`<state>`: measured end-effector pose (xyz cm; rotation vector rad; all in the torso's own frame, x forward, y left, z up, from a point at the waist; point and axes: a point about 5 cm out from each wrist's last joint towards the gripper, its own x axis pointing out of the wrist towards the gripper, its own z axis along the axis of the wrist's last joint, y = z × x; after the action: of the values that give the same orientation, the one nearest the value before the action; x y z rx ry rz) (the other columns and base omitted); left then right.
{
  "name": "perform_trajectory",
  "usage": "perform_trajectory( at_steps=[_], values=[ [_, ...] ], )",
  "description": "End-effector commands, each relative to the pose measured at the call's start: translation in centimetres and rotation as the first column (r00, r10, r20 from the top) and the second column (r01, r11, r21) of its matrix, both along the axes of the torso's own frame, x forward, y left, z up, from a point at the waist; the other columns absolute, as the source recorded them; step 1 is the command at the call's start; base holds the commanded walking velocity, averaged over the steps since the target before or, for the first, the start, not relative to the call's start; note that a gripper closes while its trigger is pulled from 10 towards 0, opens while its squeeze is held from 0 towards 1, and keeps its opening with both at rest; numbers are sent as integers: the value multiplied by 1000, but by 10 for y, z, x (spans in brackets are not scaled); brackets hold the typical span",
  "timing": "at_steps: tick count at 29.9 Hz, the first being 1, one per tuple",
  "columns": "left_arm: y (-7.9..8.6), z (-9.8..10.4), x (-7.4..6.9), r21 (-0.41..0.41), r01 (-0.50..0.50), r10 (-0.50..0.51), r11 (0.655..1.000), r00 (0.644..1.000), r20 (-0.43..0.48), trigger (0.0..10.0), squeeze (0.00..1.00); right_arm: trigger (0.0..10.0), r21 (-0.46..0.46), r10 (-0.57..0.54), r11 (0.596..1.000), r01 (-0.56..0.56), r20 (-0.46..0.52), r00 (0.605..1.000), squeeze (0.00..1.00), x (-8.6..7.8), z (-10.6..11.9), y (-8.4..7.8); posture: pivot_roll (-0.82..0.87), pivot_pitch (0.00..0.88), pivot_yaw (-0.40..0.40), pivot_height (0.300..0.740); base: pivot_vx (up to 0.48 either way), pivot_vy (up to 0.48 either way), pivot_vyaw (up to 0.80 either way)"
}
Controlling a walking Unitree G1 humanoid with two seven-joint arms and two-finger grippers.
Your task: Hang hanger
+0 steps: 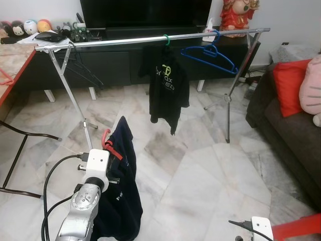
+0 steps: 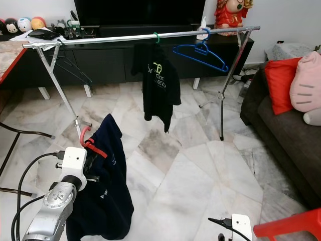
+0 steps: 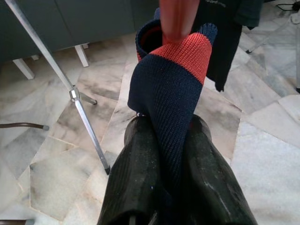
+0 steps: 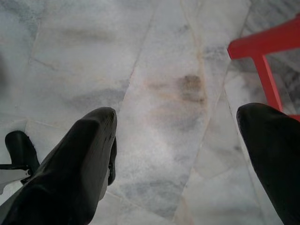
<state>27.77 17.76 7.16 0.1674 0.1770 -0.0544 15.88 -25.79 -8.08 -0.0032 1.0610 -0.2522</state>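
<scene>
- Left end effector [image 3: 164,187] clamped on navy garment [image 1: 118,191], red hanger [image 1: 109,144] hook up, low before rail [image 1: 150,39].
- Lift hook over bare rail left of black shirt [image 1: 165,88].
- Right end effector [image 4: 176,154] spread wide, idle above floor [image 4: 154,70].

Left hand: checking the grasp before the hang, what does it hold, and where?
The left hand grips the navy garment at its collar, below the red hanger.

This is looking like a living room in a home. A big TV [image 1: 145,12] is sitting on a low dark cabinet [image 1: 115,63], a sofa [image 1: 288,125] with a red cushion [image 1: 291,83] is standing on the marble floor [image 1: 200,165], and soft toys [image 1: 25,27] are lining up nearby.
</scene>
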Motion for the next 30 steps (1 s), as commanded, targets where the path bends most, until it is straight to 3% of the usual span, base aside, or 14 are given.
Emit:
perform_trajectory(
  at_steps=[1,30],
  values=[
    [0,7,1,-14,0,0,1000,1000,31,10000,0,10000,-1,-5,1000,5,-6,1000,0,-2,0,-1,27,0,-43,740,345,0,0],
    [-2,7,2,-31,-4,5,1000,1000,28,10000,0,10000,1,17,1000,-17,-15,1000,0,-2,0,-2,23,0,-55,740,437,0,0]
  ],
)
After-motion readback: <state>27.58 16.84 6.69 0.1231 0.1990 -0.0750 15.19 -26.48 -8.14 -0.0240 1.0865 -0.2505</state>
